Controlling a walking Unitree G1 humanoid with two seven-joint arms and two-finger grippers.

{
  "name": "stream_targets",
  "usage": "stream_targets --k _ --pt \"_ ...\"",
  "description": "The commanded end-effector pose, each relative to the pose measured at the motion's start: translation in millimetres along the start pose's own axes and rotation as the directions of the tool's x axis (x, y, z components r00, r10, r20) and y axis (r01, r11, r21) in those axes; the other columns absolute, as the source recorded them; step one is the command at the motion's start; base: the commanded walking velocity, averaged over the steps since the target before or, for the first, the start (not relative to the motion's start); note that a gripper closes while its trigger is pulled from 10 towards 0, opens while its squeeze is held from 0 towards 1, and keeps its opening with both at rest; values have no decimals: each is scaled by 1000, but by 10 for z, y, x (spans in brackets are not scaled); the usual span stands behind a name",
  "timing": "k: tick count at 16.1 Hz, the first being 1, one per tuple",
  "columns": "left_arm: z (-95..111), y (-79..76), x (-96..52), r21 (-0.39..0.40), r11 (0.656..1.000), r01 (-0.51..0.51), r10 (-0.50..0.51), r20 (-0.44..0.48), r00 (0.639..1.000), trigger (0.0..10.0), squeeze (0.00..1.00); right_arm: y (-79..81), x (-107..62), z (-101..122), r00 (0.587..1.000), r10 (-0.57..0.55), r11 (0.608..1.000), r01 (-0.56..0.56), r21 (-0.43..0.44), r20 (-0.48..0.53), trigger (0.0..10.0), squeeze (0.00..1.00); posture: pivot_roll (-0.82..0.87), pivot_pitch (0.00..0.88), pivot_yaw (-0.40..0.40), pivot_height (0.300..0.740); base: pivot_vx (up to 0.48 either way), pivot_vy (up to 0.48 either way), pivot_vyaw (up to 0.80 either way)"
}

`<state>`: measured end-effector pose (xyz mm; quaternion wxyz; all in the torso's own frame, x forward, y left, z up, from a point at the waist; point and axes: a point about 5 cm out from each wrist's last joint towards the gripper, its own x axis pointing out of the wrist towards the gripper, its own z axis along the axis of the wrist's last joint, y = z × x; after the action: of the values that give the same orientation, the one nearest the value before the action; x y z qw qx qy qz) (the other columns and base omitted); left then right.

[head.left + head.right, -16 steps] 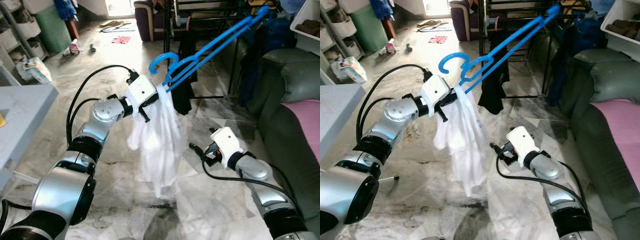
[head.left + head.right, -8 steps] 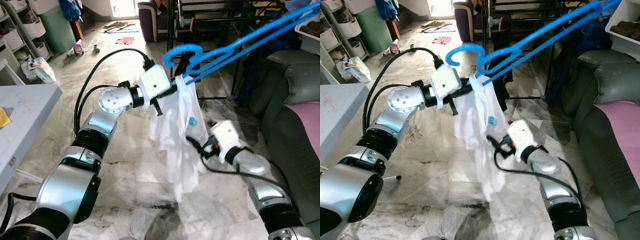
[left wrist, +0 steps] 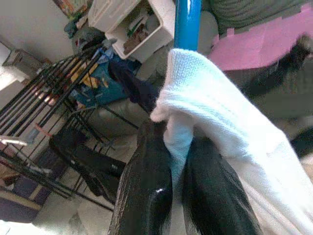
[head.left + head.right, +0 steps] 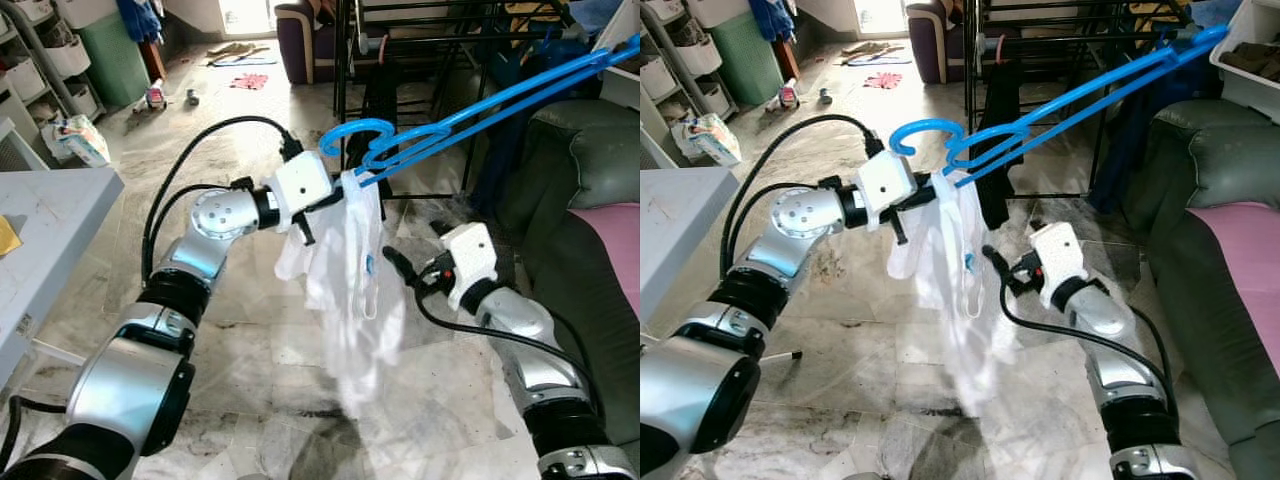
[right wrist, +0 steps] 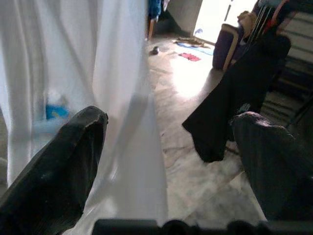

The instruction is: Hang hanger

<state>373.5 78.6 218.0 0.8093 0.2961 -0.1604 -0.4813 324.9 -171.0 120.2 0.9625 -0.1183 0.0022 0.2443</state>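
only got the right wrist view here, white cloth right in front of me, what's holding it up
Observer: The left pincer is shut on a blue hanger, pinching the white garment's top edge against it.
Operator: is the hook on the rack yet
Observer: No. The hook points away from the black drying rack, not on any bar.
Operator: where's my pincer against the cloth
Observer: The right pincer is open, beside the garment's middle, on the sofa side.

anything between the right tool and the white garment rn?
Nothing. In the right eye view the open right tool sits just beside the white garment hanging from the blue hanger; only floor shows behind the gap.
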Motion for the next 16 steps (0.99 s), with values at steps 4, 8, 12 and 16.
stream_targets --k 4,8,12,16 --pt "235 185 44 8 998 -67 66 89 994 0 0 161 43 -106 992 94 996 -93 17 -80 10000 0 -12 28 51 740 0 0 0" --pt "497 268 100 -34 997 -75 80 196 977 0 0 207 0 -321 978 88 996 -87 14 -188 10000 0 -1 33 38 740 0 0 0" --pt "626 365 74 -60 994 -94 105 233 967 0 0 70 -78 -466 962 5 1000 -6 -1 -272 10000 0 -1 35 27 740 0 0 0" --pt "570 420 -12 -76 988 -136 149 203 968 0 0 -279 -298 -657 900 -227 966 255 29 -373 0 0 -12 39 14 740 0 0 0"
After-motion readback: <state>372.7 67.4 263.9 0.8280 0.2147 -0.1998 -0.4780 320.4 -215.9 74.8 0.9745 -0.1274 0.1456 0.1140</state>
